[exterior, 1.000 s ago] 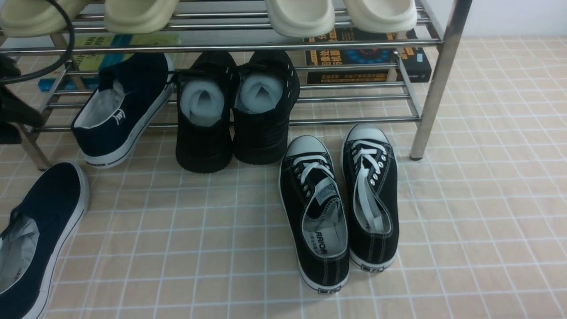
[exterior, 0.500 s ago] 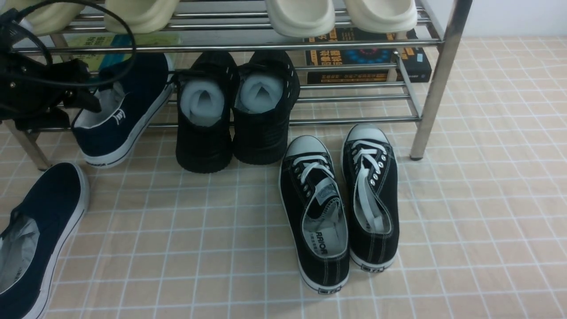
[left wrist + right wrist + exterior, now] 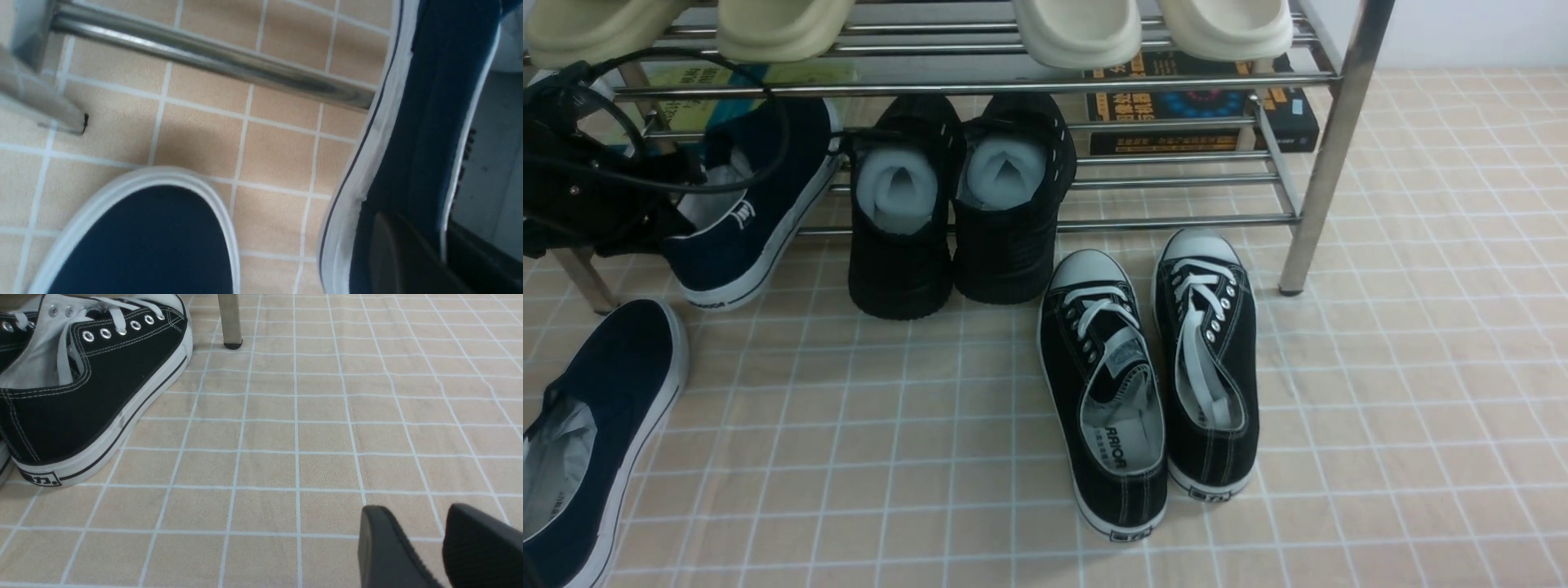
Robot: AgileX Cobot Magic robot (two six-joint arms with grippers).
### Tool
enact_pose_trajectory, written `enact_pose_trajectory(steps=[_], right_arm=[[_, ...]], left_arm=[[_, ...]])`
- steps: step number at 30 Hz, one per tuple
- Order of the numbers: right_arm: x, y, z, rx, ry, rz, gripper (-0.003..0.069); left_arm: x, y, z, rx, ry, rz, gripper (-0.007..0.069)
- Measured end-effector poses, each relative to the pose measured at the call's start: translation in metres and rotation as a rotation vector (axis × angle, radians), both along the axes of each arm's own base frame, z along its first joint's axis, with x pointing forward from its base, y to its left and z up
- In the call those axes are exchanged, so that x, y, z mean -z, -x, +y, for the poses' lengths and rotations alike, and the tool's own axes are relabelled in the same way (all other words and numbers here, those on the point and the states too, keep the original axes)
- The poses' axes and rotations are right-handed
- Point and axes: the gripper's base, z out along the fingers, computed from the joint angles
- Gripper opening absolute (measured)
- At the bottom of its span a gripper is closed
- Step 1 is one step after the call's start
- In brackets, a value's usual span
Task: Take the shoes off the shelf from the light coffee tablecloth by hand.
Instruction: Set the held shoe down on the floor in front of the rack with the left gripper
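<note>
Starting on your left, the first navy slip-on (image 3: 596, 425) is lying on the light coffee tablecloth (image 3: 1421, 408). Your left gripper (image 3: 421, 241) is pinching the heel collar of the second navy slip-on (image 3: 760, 196), which is lying toe-first across the lowest bars of the steel shelf (image 3: 1176, 220). Further right, beside the black lace-up sneakers (image 3: 1152, 384), your right gripper (image 3: 412, 522) is hovering over the cloth, jaws parted and holding nothing.

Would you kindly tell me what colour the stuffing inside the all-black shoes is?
White; the stuffing shows best in the front view.
</note>
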Motion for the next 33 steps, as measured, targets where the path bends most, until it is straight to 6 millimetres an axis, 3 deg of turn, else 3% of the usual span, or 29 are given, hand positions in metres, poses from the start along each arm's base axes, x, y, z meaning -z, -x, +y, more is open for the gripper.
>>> enact_pose_trajectory(steps=[6,9,11,12,13,18,24,33], right_arm=[[0.000,0.000,0.000,0.000,0.000,0.000,0.0239],[0.000,0.000,0.000,0.000,0.000,0.000,0.0239],[0.000,0.000,0.000,0.000,0.000,0.000,0.0239],[0.000,0.000,0.000,0.000,0.000,0.000,0.0239],[0.000,0.000,0.000,0.000,0.000,0.000,0.0239],[0.000,0.000,0.000,0.000,0.000,0.000,0.0239],[0.000,0.000,0.000,0.000,0.000,0.000,0.0239],[0.000,0.000,0.000,0.000,0.000,0.000,0.0239]], left_arm=[[-0.027,0.027,-0.004,-0.011,-0.002,0.102,0.0032],[-0.053,0.059,-0.009,-0.047,-0.032,0.171,0.0031],[-0.056,0.071,-0.012,-0.069,-0.055,0.196,0.0031],[-0.057,0.086,-0.018,-0.093,-0.074,0.211,0.0031],[-0.059,0.087,-0.019,-0.094,-0.078,0.205,0.0031],[-0.027,0.118,-0.031,-0.190,-0.085,0.252,0.0031],[0.007,0.128,-0.036,-0.236,-0.066,0.252,0.0031],[0.011,0.134,-0.037,-0.248,-0.062,0.259,0.0031]])
